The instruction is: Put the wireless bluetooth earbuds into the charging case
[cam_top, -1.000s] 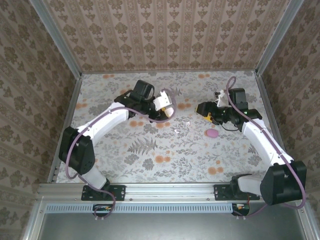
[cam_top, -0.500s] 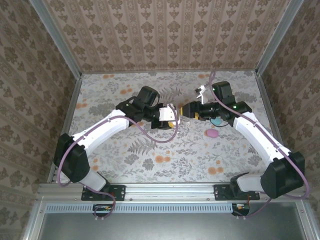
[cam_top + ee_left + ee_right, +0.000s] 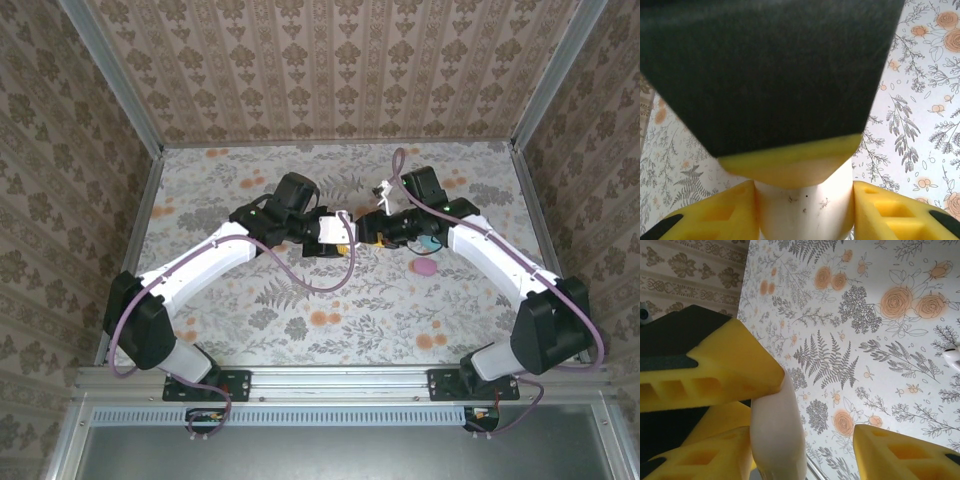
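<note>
Top external | left gripper [image 3: 346, 234] holds white case [image 3: 343, 223] | pink case [image 3: 425, 267] nearby

Lab rig: alu frame [image 3: 330, 380], wallpapered walls [image 3: 330, 70]

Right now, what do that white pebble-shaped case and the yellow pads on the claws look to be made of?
White case: likely hard moulded plastic, smooth with a soft sheen; tiny dark specks and scuffs sit on its surface. Yellow pads: probably printed plastic or firm rubber, matte, with moulded hollow pockets; the look alone cannot settle which.
</note>
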Available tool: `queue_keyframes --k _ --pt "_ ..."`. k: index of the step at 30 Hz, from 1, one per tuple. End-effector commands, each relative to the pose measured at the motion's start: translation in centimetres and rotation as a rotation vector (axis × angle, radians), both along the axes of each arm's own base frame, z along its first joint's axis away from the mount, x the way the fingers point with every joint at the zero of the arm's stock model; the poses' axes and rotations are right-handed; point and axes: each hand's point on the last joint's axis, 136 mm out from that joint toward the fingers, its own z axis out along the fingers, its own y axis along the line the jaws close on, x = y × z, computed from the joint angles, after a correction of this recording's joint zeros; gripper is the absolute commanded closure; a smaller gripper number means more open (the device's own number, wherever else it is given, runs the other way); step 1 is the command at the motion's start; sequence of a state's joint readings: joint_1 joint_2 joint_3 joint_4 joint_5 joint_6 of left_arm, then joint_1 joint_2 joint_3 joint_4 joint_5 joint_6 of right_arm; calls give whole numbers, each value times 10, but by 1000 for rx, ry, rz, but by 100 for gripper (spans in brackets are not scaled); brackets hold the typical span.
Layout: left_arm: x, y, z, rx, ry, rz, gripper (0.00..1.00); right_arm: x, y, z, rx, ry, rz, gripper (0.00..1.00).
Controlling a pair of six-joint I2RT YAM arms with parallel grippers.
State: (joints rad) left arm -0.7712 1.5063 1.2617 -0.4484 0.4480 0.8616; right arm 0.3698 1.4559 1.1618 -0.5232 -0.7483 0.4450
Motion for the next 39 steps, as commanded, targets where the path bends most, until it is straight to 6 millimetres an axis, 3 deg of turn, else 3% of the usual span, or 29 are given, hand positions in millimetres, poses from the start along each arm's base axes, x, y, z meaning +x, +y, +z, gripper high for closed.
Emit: queue_keyframes --k 1,8,12,16,23,27,34,39 --pt "-6 -1 12 -31 -42 -28 55 8 7 11 22 -31 17 49" --pt "-6 -1 11 -26 -40 -30 54 6 10 11 33 -32 30 58" --pt "-5 -1 11 -28 -37 -23 49 8 9 14 38 -46 27 69" --pt "-5 -1 11 -29 -35 -19 40 8 11 19 57 -65 34 75" --pt "0 -1 18 -59 -16 27 30 12 4 21 54 -103 5 76" --pt "13 0 38 -168 72 121 25 20 -10 23 53 -150 -54 76" --pt "31 13 81 -453 377 223 24 32 -48 46 64 -299 -186 76" --pt "42 22 99 -570 606 247 27 26 -54 72 78 -436 -166 77"
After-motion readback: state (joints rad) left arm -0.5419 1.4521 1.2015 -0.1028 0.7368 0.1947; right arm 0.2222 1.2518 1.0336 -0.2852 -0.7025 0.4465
